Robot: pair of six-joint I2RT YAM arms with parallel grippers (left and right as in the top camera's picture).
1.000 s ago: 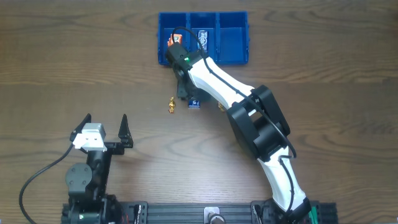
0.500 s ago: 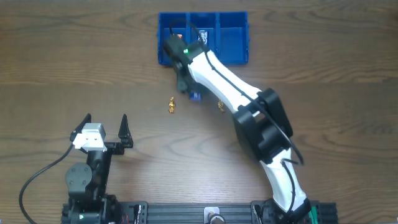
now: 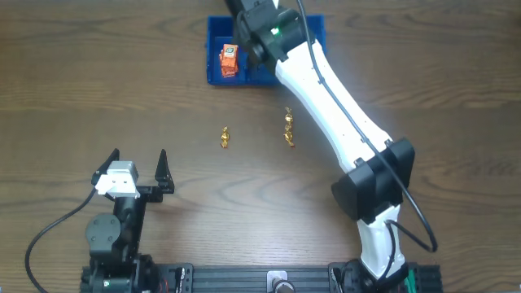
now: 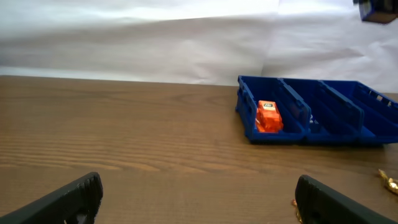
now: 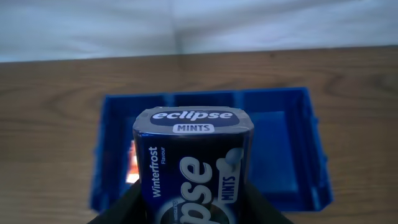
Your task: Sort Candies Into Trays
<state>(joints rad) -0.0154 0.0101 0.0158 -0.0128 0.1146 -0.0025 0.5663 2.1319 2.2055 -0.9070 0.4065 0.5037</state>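
Blue tray (image 4: pixel 280 137) with three compartments is sitting on the wooden table (image 3: pixel 98 81). Its left compartment is holding two orange candies (image 3: pixel 229 59). Three gold candies (image 3: pixel 225 137) are lying loose, two of them close together. The right gripper (image 5: pixel 194 214) is clamping one dark mint box (image 5: pixel 194 162) lifted over the tray, its long axis running along the fingers and its labelled end pointing outward. The left gripper (image 3: pixel 138 163) is resting with its jaws wide apart.

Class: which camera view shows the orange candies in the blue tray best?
Left wrist view: the orange candies lie unobstructed in the blue tray's end compartment. Top view shows them smaller; right wrist view, just a sliver beside the mint tin.
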